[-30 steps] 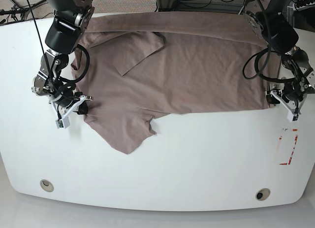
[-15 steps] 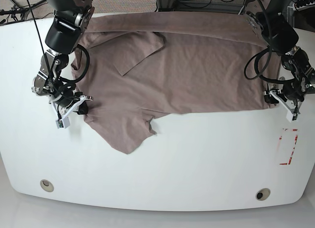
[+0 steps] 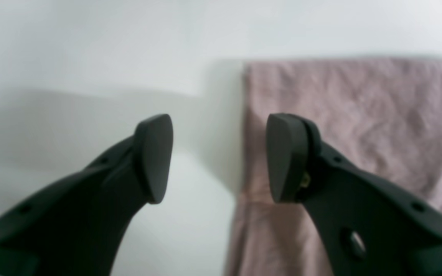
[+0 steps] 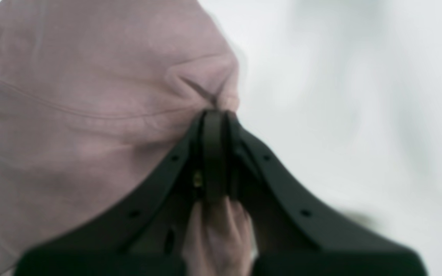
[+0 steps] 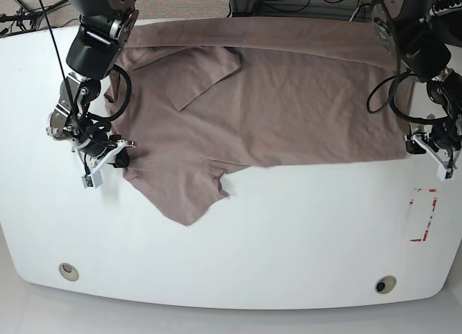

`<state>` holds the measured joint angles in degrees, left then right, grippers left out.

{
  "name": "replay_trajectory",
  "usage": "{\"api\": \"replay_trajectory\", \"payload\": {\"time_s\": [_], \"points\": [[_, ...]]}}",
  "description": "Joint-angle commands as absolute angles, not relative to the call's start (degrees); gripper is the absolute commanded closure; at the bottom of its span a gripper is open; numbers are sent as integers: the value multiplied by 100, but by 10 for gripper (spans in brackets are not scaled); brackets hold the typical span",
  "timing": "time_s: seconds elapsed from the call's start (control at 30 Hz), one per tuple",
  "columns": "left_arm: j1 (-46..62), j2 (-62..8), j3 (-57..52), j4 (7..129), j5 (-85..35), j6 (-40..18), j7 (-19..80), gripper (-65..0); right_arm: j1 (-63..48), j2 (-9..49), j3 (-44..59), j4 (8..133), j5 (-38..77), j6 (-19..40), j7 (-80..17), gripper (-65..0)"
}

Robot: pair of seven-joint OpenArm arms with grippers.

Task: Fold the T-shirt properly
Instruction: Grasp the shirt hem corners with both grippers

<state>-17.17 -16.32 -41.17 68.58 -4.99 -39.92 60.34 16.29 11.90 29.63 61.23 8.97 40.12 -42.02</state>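
**Right gripper pinching shirt, left gripper gaping at the hem corner**

Lying spread across the far half of the white surface (image 5: 289,233): the shirt (image 5: 289,103), mauve-brown, one sleeve folded over onto the chest, the other sleeve trailing toward the near edge just beside the right gripper (image 5: 119,155).

Clamping tight on a bunched fold of the shirt (image 4: 90,107): the right gripper (image 4: 214,115), jaws pressed fully together, cloth puckering into creases right at the tips and a tuft of fabric showing behind them, between the fingers. Bare white surface (image 4: 340,96) lying off to one side of that gripper, shirt filling the other side.

Hanging at the shirt's hem corner: the left gripper (image 5: 433,148), jaws standing wide apart and holding nothing. In its wrist view, one fingertip (image 3: 155,153) sitting over bare surface (image 3: 90,46), the other fingertip (image 3: 282,153) over the edge of the shirt (image 3: 359,107), the straight cloth edge running in the gap between them. Touching or hovering above the cloth: cannot tell.

Showing on the surface near the left gripper, toward the near edge: a red-marked rectangle (image 5: 423,215).
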Motion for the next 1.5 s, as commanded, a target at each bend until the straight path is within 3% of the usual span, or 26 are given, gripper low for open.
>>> {"api": "replay_trajectory", "payload": {"time_s": [0.0, 0.8, 0.93, 1.0, 1.1, 1.47], "points": [[-1842, -1719, -4119, 6809, -567, -4000, 5938, -363, 1701, 1235, 2967, 6185, 778, 4000, -4303, 0], [-1807, -1508, -3837, 6527, -576, -4000, 5666, -356, 1701, 1244, 2967, 6185, 778, 4000, -4303, 0], [-1842, -1508, -3837, 6527, -532, -4000, 5657, -265, 1701, 1244, 2967, 6185, 778, 4000, -4303, 0], [-1842, -1508, -3837, 6527, -532, -4000, 5657, -162, 1701, 1244, 2967, 6185, 778, 4000, -4303, 0], [-1851, -1508, -3837, 6527, -532, -4000, 5640, -72, 1701, 1244, 2967, 6185, 778, 4000, -4303, 0], [-1815, -1508, -3336, 6580, -549, -4000, 5341, -24, 1719, 1262, 2967, 6185, 778, 4000, -4303, 0]]}}
